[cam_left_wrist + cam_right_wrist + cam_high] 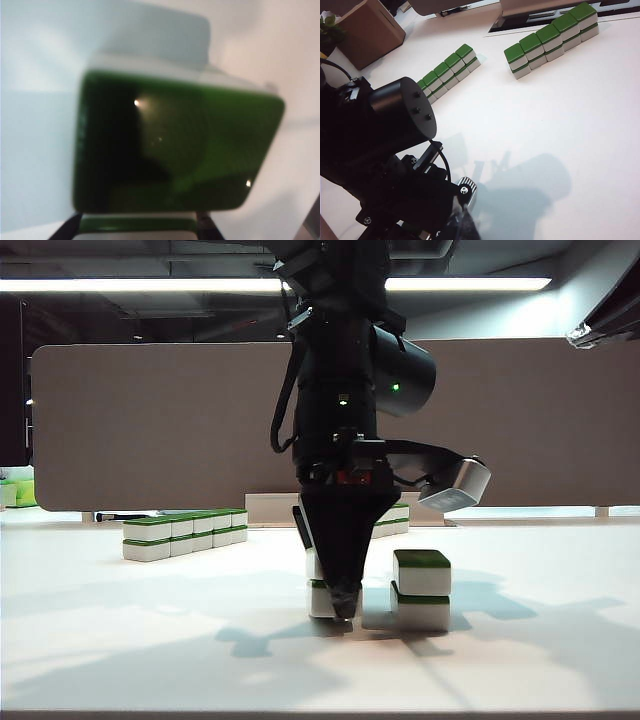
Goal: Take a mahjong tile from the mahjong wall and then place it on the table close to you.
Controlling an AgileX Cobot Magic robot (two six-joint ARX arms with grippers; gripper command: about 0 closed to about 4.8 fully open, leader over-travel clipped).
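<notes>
Left gripper (343, 612): points straight down near the middle of the table's front edge, tips low against a two-tile stack (318, 585) that it largely covers. Left wrist view is filled by a blurred green tile back (175, 150), with dark fingertips (67, 231) at either side just below it. The fingers stand partly apart, gripping a tile.

Right gripper: partly visible at the top right corner of the exterior view. The right wrist view shows the left arm's black housing (402, 117), the table, both tile rows and a cardboard box.

Just beside the gripper, toward the right edge, is a second two-tile stack (421, 590), standing apart from the first.

Mahjong wall (185, 533): toward the rear left corner, two high, white tiles with green backs. Five columns are countable (447, 70); both ends show in the exterior view.

Second row (550, 37): five columns, two high, by the rear edge, mostly hidden behind the arm in the exterior view.

Count: 2 rows, 2 lone stacks.

Table (120, 660): plain white, smooth, carrying soft shadows of the arm. Behind it is a brown-grey divider panel (150, 420), with ceiling strip lights (140, 285) above. A cardboard box (367, 32) sits off the far left corner
</notes>
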